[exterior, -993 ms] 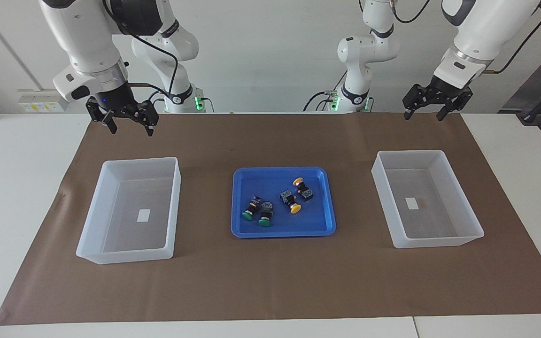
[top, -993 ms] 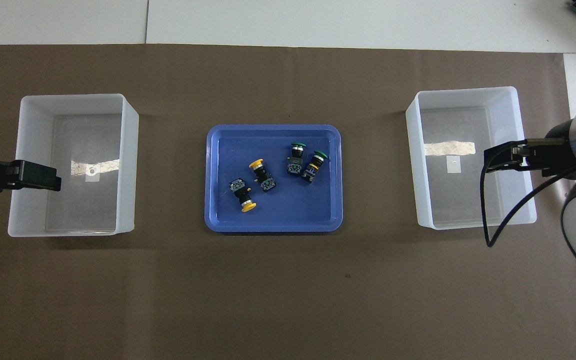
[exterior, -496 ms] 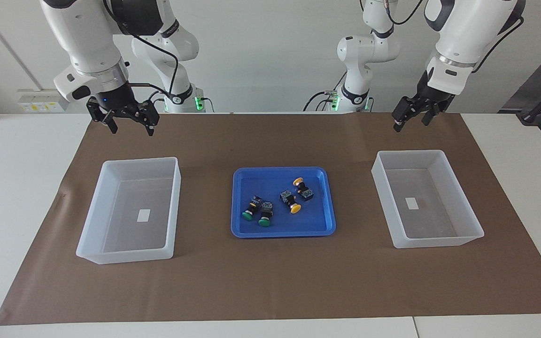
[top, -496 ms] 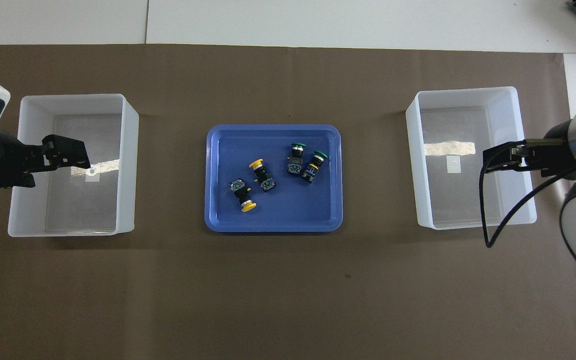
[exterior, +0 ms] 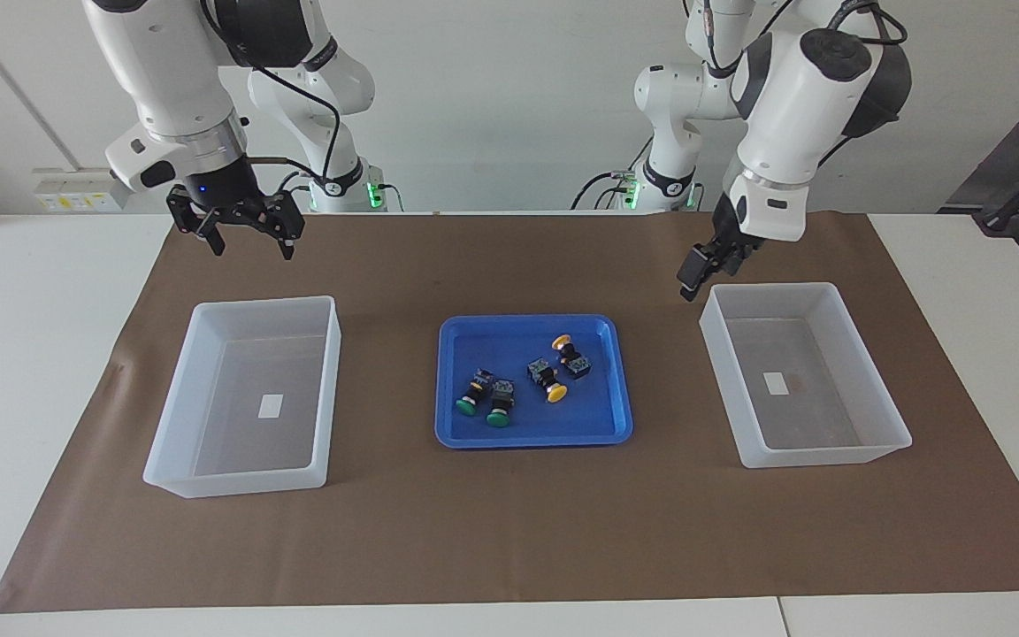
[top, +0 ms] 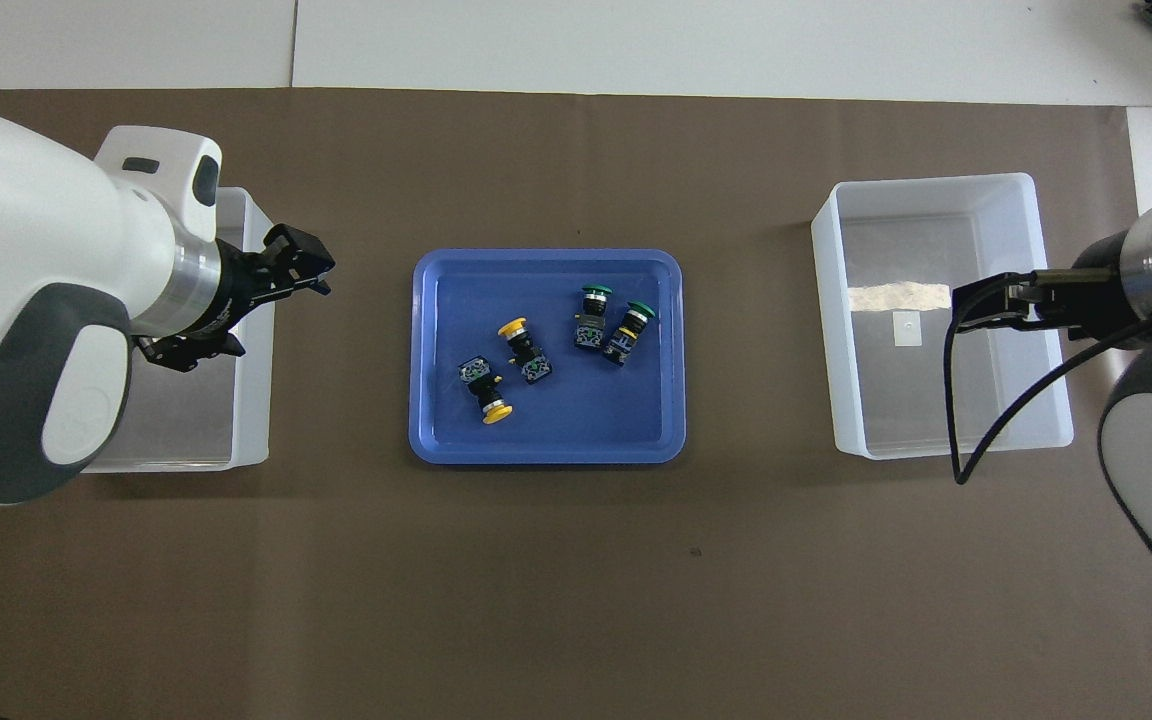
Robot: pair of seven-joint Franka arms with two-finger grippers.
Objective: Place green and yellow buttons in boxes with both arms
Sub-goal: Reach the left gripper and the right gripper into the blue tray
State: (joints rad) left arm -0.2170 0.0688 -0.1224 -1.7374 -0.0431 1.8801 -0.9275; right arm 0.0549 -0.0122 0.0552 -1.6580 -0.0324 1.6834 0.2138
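Observation:
Two green buttons (exterior: 483, 400) (top: 612, 320) and two yellow buttons (exterior: 557, 367) (top: 504, 370) lie on their sides in the blue tray (exterior: 448, 435) (top: 546, 455) at mid-table. One translucent white box (exterior: 175, 389) (top: 921, 182) stands toward the right arm's end, and a matching box (exterior: 874, 376) (top: 256, 330) toward the left arm's end. My left gripper (exterior: 692, 280) (top: 314, 272) hangs open and empty over the mat between its box and the tray. My right gripper (exterior: 250, 245) (top: 964, 310) is open and empty, raised over its box.
A brown mat (exterior: 509, 531) (top: 576, 580) covers the white table under the tray and both boxes. Each box holds only a small white label. In the overhead view the left arm's body hides much of its box.
The left arm has swung inward and down, from over its box to beside it on the tray's side. The right gripper has drifted only slightly.

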